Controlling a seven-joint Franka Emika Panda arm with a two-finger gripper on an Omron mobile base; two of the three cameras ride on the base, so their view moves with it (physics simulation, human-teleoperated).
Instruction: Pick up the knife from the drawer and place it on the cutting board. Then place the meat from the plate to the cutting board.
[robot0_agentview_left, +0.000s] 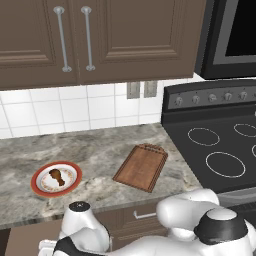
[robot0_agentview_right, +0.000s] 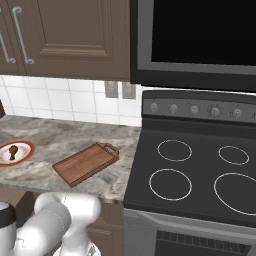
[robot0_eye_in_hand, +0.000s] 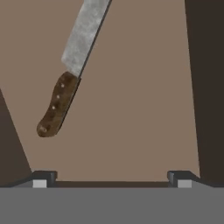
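Note:
In the hand view the knife (robot0_eye_in_hand: 65, 87) lies on the light wood floor of the open drawer (robot0_eye_in_hand: 140, 109), dark brown handle nearest me and grey blade running to the top edge. My gripper (robot0_eye_in_hand: 113, 178) hangs open above the drawer floor, apart from the knife, whose handle is up and slightly right of my left fingertip (robot0_eye_in_hand: 43, 177). On the counter the reddish-brown cutting board (robot0_agentview_left: 141, 166) (robot0_agentview_right: 85, 164) lies bare. Left of it the orange-rimmed plate (robot0_agentview_left: 36, 181) (robot0_agentview_right: 29, 148) holds the small brown meat (robot0_agentview_left: 57, 176) (robot0_agentview_right: 12, 151).
A black stove (robot0_agentview_left: 220, 150) (robot0_agentview_right: 195, 175) adjoins the marble counter (robot0_agentview_left: 100, 145) on the right, with a microwave (robot0_agentview_right: 200, 35) above it. Brown wall cabinets (robot0_agentview_left: 100, 35) hang over the counter. Dark drawer walls (robot0_eye_in_hand: 205, 87) rise on the right and lower left of the hand view.

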